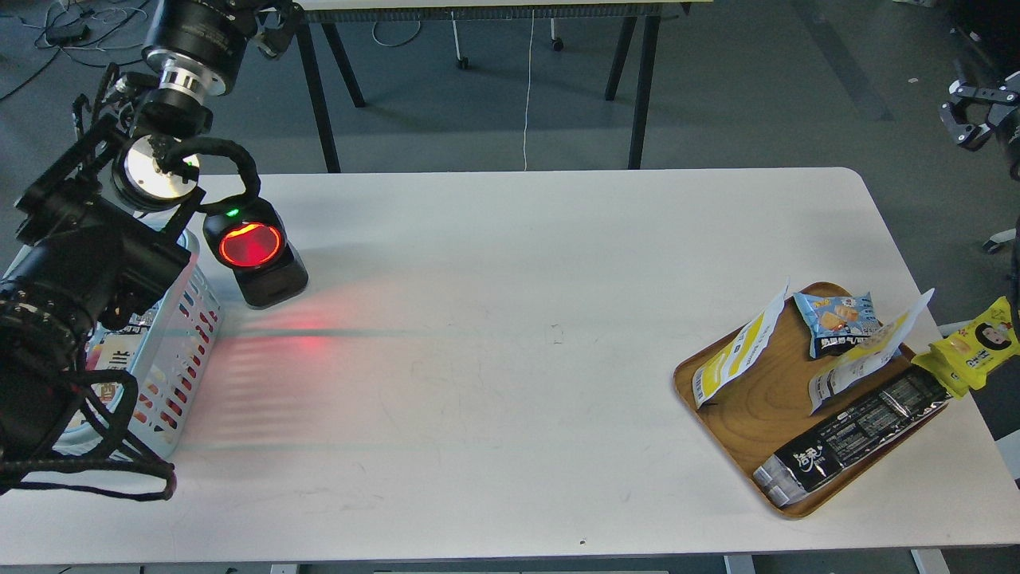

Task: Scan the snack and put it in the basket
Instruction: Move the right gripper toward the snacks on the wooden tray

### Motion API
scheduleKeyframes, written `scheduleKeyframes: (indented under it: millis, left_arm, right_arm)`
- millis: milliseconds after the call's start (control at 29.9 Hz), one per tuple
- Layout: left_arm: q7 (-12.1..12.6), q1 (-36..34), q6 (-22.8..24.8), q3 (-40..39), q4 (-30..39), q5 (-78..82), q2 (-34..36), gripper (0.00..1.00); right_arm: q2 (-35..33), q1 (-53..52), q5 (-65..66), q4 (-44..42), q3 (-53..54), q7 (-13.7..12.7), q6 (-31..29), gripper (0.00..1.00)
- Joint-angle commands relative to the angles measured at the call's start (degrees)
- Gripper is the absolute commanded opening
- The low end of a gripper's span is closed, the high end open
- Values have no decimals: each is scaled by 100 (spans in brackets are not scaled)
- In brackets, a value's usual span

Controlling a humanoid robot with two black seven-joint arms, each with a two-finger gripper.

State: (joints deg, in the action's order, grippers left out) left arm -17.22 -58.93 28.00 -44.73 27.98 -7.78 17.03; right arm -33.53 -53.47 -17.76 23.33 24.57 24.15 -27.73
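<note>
Black left arm [72, 263] over my slotted pale blue-white plastic basket [187, 335].
Left jaws [275, 32] and right jaws [968, 119]: spread unreadable; two white-and-yellow pouches on the wooden tray [757, 414].

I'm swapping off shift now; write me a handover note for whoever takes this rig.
Left gripper: raised above the table's far left corner, holding nothing visible; jaws too dark to judge.
Right gripper: off the table's right edge, empty, jaws apart.
Two white-and-yellow pouches stand on the wooden tray; the snack is the left one.
Scanner lit red, beside the basket at far left.
Done: nothing visibly started on this snack.
Left: pick, scan, drop in basket.
</note>
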Motion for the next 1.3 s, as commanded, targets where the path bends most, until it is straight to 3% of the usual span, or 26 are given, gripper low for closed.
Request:
scheduleKeyframes:
  millis: [0,234,434,735,869,1002,1269]
  left_arm:
    - [0,22,0,8,-21,13,-6,99]
    - [8,40,0,26,-21,4,-24,99]
    - [79,-13,0,61,-21,13,20,99]
    - [79,40,0,79,-3,31,249,99]
    - [87,48,0,87,-3,31,257,99]
    - [96,57,0,96,-3,39,257,99]
    - [87,101,0,167,-3,66,231,99]
  right_arm:
    - [-30,12,1,-4,30,11,-27,100]
    - [-109,-128,123,5,-22,11,-27,100]
    - [-215,-1129,1580,162,-57,20,-27,100]
    - [-874,-2018,3961,2244,-145,46,-27,100]
    - [-874,-2561,5420,2790,-916,385,-27,100]
    - [-865,-3554,6406,3431,-2111,385,-27,100]
    - [-918,-5261,8478,5558,-4344,385,-27,99]
